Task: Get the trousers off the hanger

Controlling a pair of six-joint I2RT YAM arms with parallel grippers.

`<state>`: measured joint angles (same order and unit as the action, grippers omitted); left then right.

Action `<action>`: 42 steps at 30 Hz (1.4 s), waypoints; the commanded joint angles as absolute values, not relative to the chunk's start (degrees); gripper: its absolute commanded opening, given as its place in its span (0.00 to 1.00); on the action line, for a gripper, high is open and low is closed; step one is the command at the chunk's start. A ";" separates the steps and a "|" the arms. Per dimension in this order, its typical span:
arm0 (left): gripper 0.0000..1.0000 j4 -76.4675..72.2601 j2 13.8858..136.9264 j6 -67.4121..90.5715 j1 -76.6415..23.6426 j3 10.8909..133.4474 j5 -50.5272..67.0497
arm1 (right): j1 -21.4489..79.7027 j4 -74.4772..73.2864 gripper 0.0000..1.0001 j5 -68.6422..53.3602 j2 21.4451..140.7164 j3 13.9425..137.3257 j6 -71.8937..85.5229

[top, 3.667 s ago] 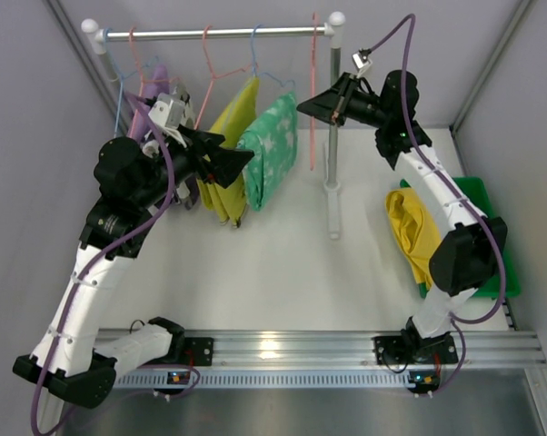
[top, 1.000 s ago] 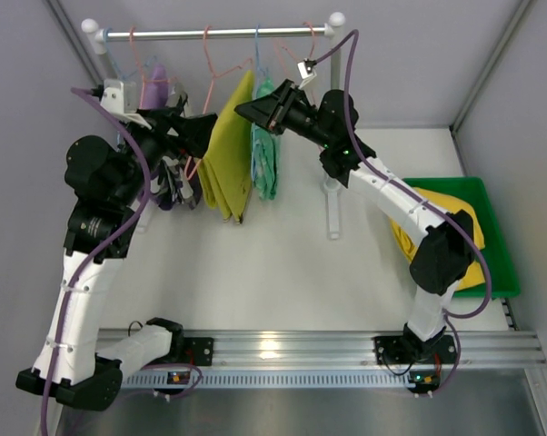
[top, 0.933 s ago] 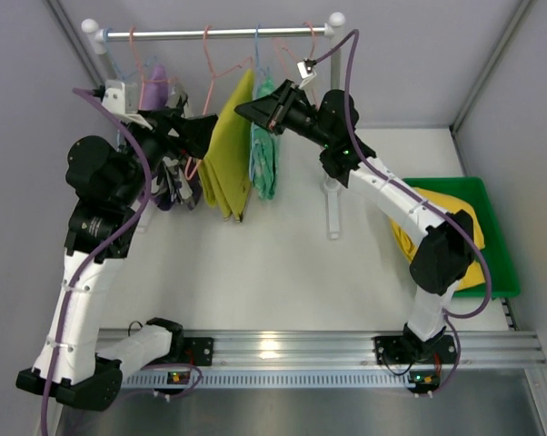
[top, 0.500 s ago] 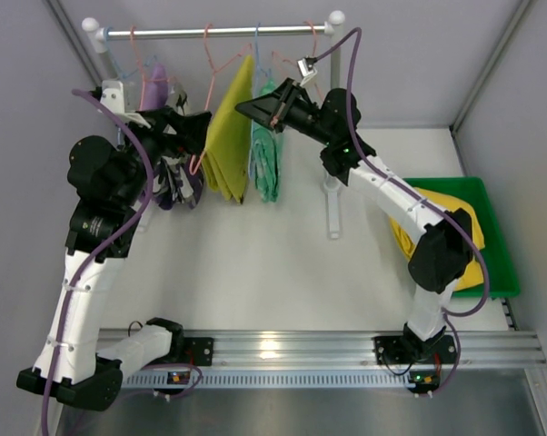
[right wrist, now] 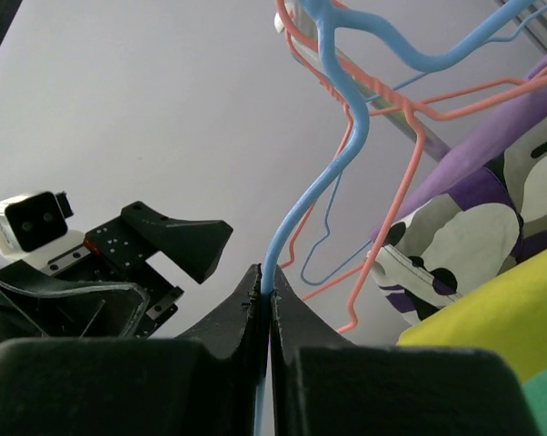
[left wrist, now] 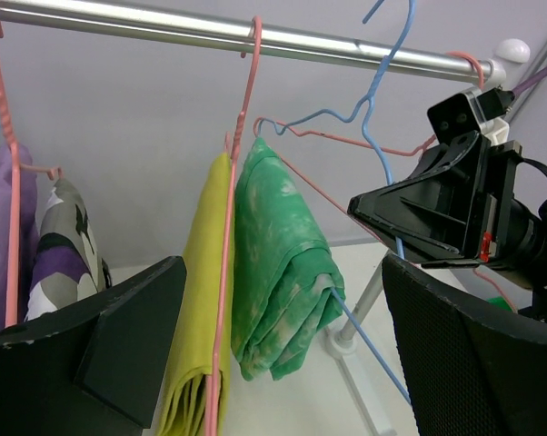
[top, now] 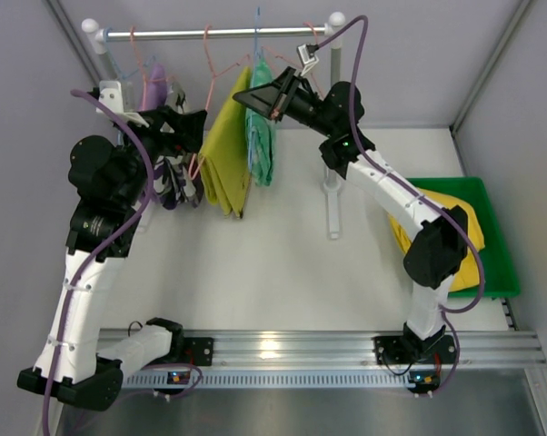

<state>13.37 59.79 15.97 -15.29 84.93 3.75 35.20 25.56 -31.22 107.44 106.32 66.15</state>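
Right fingers point(right wrist: 242, 318) clamp tight on the blue hanger point(right wrist: 342, 154) bearing the mint green trousers point(left wrist: 273, 272); left fingers point(left wrist: 119, 327) gape wide, holding nothing, near those trousers

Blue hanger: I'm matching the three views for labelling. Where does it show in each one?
Top external: the blue hanger is upper centre, crossing the rail, by the right gripper.
Left wrist: upper right of centre, running down past the mint green trousers.
Right wrist: centre, pinched by that gripper, shut.
Shared landmark: the camouflage garment, in all three.
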 commanded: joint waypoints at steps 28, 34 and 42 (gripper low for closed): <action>0.87 6.95 61.08 30.46 -14.06 86.49 29.07 | 38.84 42.37 0.00 -40.52 86.14 89.22 57.40; 0.86 -2.98 62.75 54.02 -11.60 82.18 38.58 | 41.65 38.85 0.00 -39.29 81.74 84.91 52.57; 0.79 -4.48 63.72 57.22 -13.44 78.40 38.67 | 45.70 29.90 0.00 -34.46 76.47 82.88 45.09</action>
<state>0.34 64.03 53.08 -12.51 79.53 36.38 43.70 23.31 -37.54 82.83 80.97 54.35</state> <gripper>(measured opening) 0.796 0.009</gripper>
